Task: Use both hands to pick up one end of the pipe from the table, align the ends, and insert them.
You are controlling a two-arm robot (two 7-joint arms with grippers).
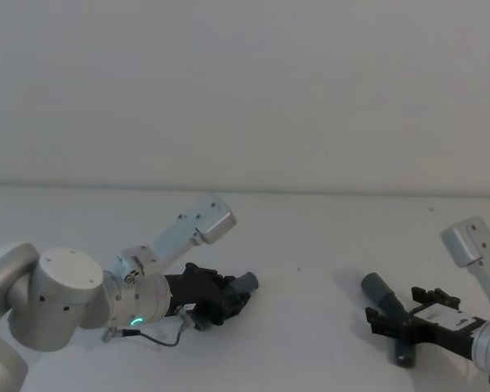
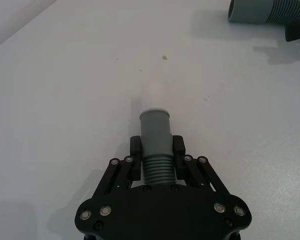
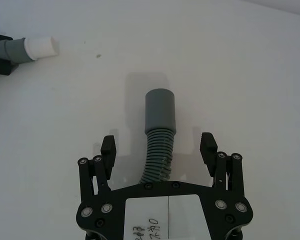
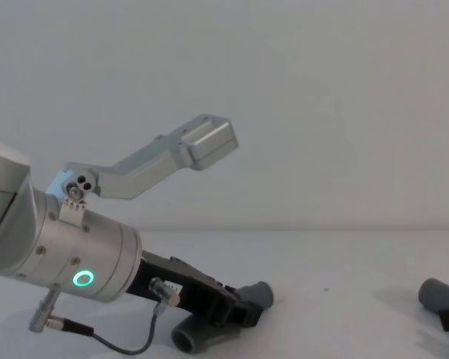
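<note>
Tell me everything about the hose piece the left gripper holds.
The hose piece is short, dark grey and ribbed, like bendy plastic. Its front has a smooth lighter-grey cuff ending in a short white tip. The left gripper has its fingers shut on the ribs just behind the cuff. It sits low over the white table, pointing forward and right.

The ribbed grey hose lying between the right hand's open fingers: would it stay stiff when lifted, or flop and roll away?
It would likely bend a little: the hose already curves along its ribs behind the smooth cuff. Being round, it may roll on the table if nudged. The ribs should give the right hand some hold.
</note>
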